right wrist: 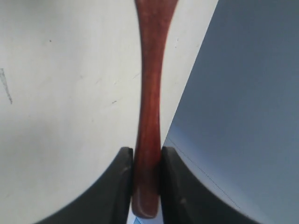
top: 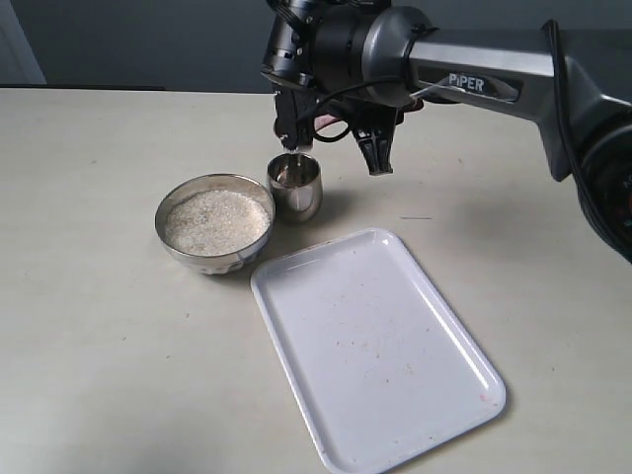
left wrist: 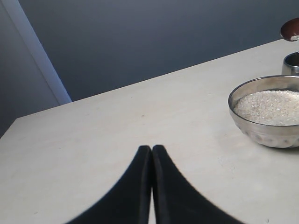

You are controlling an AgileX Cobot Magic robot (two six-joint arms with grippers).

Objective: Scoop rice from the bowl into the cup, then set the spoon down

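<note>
The steel bowl [top: 174, 240] holds white rice [top: 217, 220] left of centre on the table. The small steel cup [top: 295, 186] stands just to its right, touching or nearly so. My right gripper [top: 294, 123] hangs over the cup, shut on the reddish-brown spoon [right wrist: 150, 93], gripping the end of its handle [right wrist: 147, 156]. In the left wrist view the spoon head [left wrist: 290, 29] carries a few grains above the cup [left wrist: 292, 64], beside the bowl [left wrist: 261, 130] and its rice [left wrist: 271, 106]. My left gripper [left wrist: 152, 148] is shut on nothing, high over bare table.
A white rectangular tray [top: 375, 346] with a few specks lies in front of the cup and bowl, to the right. The right arm [top: 474, 74] stretches in from the right above the table. A dark wall stands behind the table's far edge.
</note>
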